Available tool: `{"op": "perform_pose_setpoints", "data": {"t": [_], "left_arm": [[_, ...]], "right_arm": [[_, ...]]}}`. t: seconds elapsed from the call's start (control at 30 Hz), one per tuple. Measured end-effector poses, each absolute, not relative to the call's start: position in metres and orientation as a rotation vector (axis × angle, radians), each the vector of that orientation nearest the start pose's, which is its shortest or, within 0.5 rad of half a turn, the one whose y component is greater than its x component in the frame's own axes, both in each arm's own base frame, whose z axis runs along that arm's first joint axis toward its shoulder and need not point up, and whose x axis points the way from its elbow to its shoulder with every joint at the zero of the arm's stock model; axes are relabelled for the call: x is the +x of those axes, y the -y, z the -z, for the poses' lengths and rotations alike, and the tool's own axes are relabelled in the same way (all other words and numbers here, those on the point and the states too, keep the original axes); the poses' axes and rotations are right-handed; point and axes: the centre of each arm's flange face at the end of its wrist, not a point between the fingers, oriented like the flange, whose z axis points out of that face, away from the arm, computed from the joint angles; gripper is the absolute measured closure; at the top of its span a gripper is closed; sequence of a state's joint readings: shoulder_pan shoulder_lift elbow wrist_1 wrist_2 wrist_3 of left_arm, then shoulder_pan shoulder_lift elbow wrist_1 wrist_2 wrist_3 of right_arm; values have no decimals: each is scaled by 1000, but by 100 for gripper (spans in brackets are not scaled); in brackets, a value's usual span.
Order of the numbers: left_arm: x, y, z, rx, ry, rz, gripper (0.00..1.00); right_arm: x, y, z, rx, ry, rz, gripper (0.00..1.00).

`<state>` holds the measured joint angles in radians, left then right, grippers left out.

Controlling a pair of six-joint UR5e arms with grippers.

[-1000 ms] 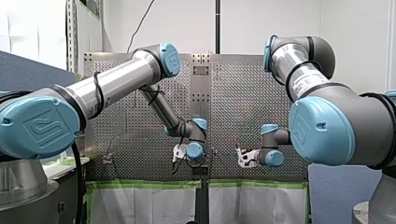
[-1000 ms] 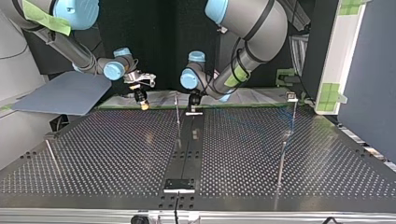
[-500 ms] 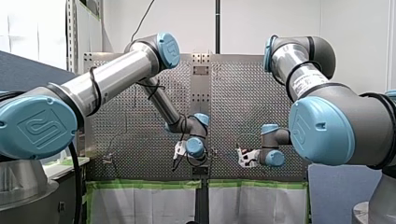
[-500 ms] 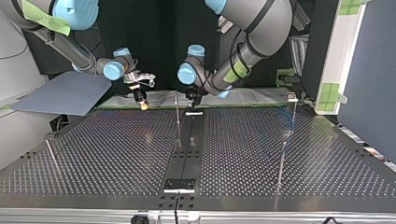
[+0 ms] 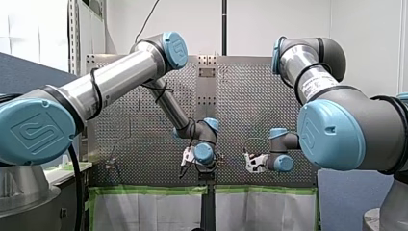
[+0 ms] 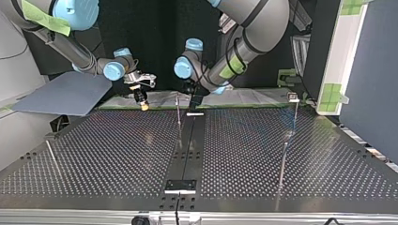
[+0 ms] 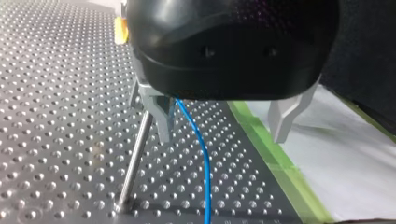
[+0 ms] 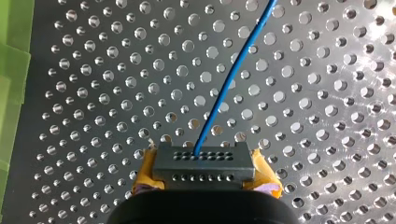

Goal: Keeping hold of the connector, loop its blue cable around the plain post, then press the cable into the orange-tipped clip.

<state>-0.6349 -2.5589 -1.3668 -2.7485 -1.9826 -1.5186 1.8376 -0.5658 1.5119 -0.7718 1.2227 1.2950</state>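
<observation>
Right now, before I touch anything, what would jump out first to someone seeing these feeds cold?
The blue cable stands out, running from the dark connector clamped between the yellow pads of my right gripper out across the perforated table. In the left wrist view it hangs between the open metal fingers of my left gripper, close beside the thin plain post.

- Raised UR logo, the letters U and R joined inside a rounded square, on the left shoulder cap [image 5: 37, 131], a big blue joint cover on my left arm in the front view
- The same raised logo, fainter, on the right shoulder cap [image 5: 328, 134] of my right arm
- White label [image 5: 315, 83] with dark print on my right arm's silver tube, too small to read
- No writing can be read in the other views
</observation>
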Motion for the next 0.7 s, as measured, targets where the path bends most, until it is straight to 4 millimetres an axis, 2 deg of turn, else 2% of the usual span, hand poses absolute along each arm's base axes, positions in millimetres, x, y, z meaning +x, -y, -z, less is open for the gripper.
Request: {"op": "perform_pose_setpoints", "data": {"t": [0.17,0.47,0.7], "left_arm": [[485,478,7,391,-1885,-19,0],[476,475,-11,377,-1854,4,0],[461,472,-23,388,-1835,38,0]], "right_arm": [[336,595,42,1838,708,-1394,100],[336,595,42,1839,709,-1394,100],[336,595,43,1842,710,-1393,100]]}}
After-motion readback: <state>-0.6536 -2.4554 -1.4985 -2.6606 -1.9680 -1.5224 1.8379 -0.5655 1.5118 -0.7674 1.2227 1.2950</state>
